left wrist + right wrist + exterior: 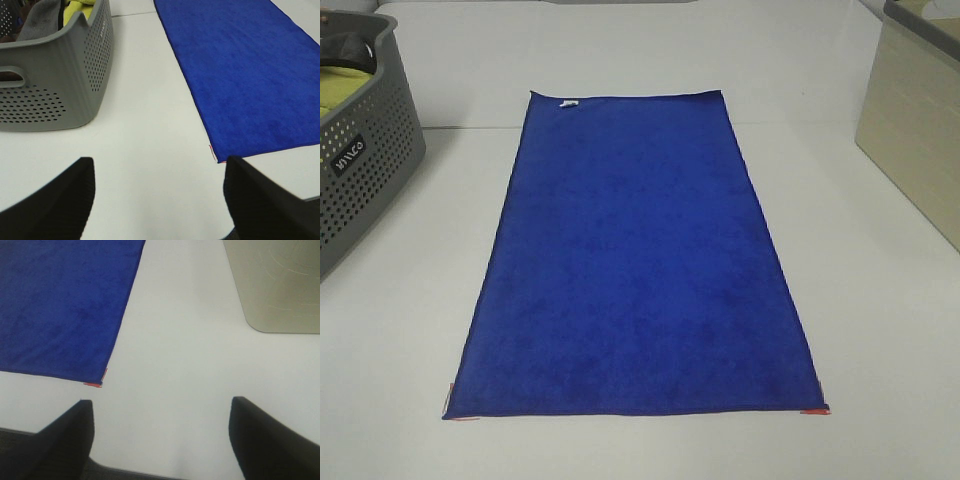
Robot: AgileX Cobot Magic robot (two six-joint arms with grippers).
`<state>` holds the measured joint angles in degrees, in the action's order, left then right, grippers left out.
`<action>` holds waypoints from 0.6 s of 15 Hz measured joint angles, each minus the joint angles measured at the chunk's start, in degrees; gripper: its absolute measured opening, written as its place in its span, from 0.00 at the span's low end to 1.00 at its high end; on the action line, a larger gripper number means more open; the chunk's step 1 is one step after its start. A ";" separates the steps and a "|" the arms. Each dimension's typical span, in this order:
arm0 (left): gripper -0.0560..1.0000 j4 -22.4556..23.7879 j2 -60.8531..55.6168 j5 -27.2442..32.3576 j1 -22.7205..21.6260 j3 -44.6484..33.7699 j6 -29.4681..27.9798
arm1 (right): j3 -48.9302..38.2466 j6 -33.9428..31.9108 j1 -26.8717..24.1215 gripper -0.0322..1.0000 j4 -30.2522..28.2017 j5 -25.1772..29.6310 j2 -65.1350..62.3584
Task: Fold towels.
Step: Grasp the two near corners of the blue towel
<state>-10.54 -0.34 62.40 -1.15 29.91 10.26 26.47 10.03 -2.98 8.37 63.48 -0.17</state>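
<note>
Left wrist: towel [250,75] lies just beyond spread left gripper [159,161]

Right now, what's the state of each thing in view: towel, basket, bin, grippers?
Towel: spread flat, unfolded, tag at far edge.
Basket: upright, cloths inside.
Bin: upright, contents hidden.
Left gripper: open, empty, above bare table.
Right gripper: open, empty, above bare table.

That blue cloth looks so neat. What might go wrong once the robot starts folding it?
The towel lies flat on the table, so the open left gripper and right gripper might pinch its near corners poorly or unevenly, skewing the fold. The grey basket stands close on the left; a wide swing might bump it.
</note>
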 joint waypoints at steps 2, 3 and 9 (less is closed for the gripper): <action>0.71 0.00 0.00 -0.11 0.00 0.00 -0.57 | 0.00 0.00 0.00 0.74 0.11 0.00 0.00; 0.71 -0.23 0.00 -0.80 0.00 0.17 -1.55 | 0.00 0.00 0.00 0.74 0.40 -0.06 0.00; 0.71 -2.69 1.26 -24.12 0.00 -3.72 -8.48 | 2.98 -3.84 0.00 0.74 2.98 -6.19 12.03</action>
<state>-13.24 0.92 38.27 -1.15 26.18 1.78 29.45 6.19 -2.98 11.34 57.30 11.86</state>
